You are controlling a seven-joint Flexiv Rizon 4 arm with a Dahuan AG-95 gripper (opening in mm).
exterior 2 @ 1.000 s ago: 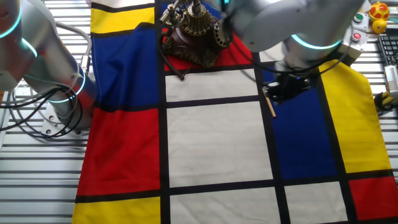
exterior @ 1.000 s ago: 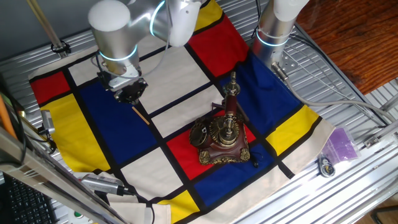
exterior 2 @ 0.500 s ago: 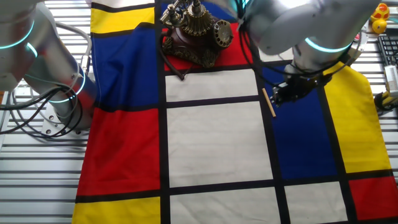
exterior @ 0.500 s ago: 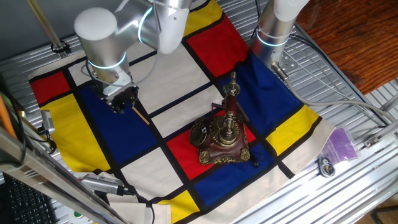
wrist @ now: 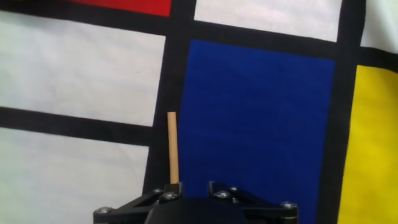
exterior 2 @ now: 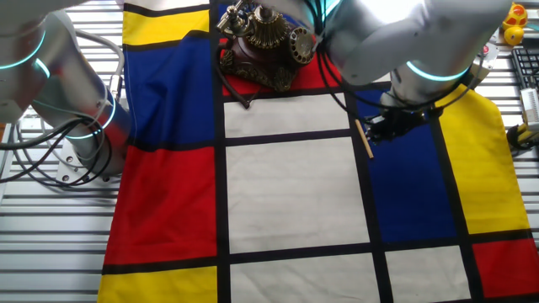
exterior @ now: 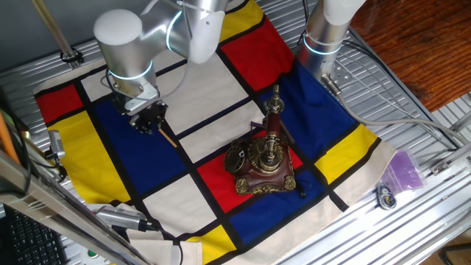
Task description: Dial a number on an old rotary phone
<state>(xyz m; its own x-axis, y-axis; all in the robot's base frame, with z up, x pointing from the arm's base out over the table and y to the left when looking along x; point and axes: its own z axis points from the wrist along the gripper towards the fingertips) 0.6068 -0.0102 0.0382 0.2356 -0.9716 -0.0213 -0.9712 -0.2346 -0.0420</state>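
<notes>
one fixed view: we see the rotary phone lower centre on a red panel, gripper left of centre | hand view: only wooden stick lying just beyond narrow fingers; phone out of frame

Open cloth lies between gripper and old rotary phone; its upright handset stands alongside.

The gripper's fingertips are hidden behind its own black body in the hand view. The stick's lower end disappears there. The phone is cut off by the top edge.
</notes>
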